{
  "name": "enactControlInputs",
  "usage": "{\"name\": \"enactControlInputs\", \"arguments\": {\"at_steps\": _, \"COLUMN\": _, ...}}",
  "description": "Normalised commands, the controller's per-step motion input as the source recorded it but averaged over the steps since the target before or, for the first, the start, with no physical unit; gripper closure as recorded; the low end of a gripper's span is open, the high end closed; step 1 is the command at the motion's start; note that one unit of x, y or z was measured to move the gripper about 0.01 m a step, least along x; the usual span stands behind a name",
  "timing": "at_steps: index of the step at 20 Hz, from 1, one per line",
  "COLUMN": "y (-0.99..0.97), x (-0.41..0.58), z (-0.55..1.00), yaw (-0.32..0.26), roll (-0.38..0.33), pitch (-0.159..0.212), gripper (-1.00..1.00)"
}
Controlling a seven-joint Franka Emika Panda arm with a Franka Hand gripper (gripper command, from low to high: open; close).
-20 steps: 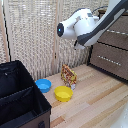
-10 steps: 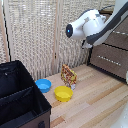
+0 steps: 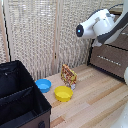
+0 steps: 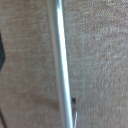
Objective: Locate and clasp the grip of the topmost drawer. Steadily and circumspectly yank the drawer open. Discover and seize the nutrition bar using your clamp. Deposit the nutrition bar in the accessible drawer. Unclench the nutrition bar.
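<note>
The wrist view is filled by the grey-brown front of the topmost drawer [image 4: 97, 60], with its silver bar handle [image 4: 61, 65] running across the picture, very close. A dark sliver [image 4: 2, 50] at the picture's edge may be a finger of the clamp; its jaws do not show. In the exterior view the bulky white arm [image 3: 97, 24] reaches to the dark dresser [image 3: 111, 59] at the exterior view's right, and its end is hidden there. The nutrition bar [image 3: 68, 76], an orange-and-yellow packet, stands upright on the wooden table top, apart from the arm.
A yellow bowl [image 3: 63, 93] and a blue bowl [image 3: 43, 85] sit beside the packet. A big black box [image 3: 20, 97] fills the exterior view's lower left. A woven screen [image 3: 40, 35] stands behind.
The arm has swung toward the exterior view's right, closer to the dresser. The packet and the bowls have not moved.
</note>
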Motion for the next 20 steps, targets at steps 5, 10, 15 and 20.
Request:
{"name": "enactControlInputs", "arguments": {"at_steps": 5, "y": -0.33, "x": 0.021, "z": 0.08, "yaw": 0.043, "roll": -0.084, "pitch": 0.026, "gripper": 1.0}}
{"name": "enactControlInputs", "arguments": {"at_steps": 10, "y": -0.02, "x": 0.039, "z": -0.05, "yaw": -0.032, "roll": 0.005, "pitch": 0.0, "gripper": 1.0}}
{"name": "enactControlInputs", "arguments": {"at_steps": 15, "y": -0.05, "x": -0.031, "z": 0.0, "yaw": 0.015, "roll": 0.002, "pitch": 0.0, "gripper": 1.0}}
{"name": "enactControlInputs", "arguments": {"at_steps": 20, "y": 0.03, "x": -0.1, "z": 0.0, "yaw": 0.086, "roll": -0.048, "pitch": 0.0, "gripper": 1.0}}
